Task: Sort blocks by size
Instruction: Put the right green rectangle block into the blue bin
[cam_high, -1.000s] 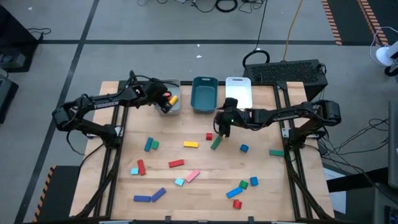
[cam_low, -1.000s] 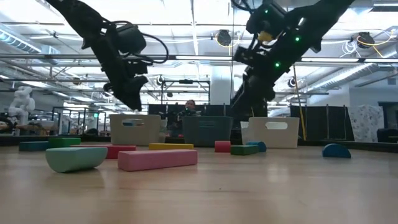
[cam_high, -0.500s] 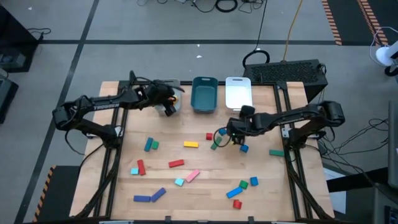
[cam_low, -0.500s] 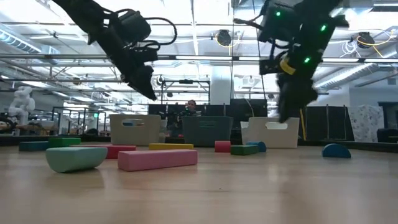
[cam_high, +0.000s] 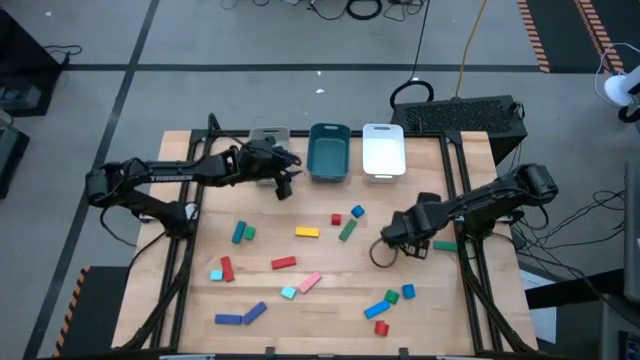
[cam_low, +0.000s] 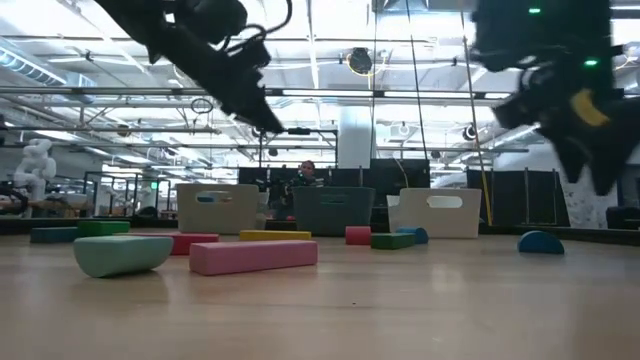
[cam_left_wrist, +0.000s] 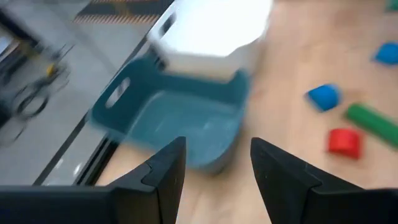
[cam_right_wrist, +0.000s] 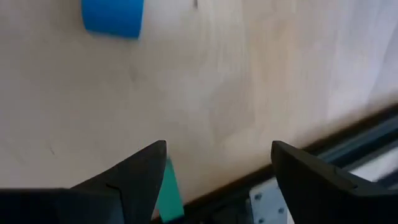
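The left hand (cam_high: 284, 186) hovers empty, fingers apart, at the counter's (cam_high: 300, 310) 11 o'clock beside the teal tray (cam_high: 329, 152). The right hand (cam_high: 388, 240), also spread and empty, hangs near the 3 o'clock edge by a green bar (cam_high: 444, 245). The blocks (cam_high: 283, 263) lie scattered mid-counter.

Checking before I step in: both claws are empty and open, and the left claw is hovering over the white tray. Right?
Not quite. The left claw hangs beside the teal tray, not over the white tray; the high view shows it. Both claws, the right claw included, are open and empty.
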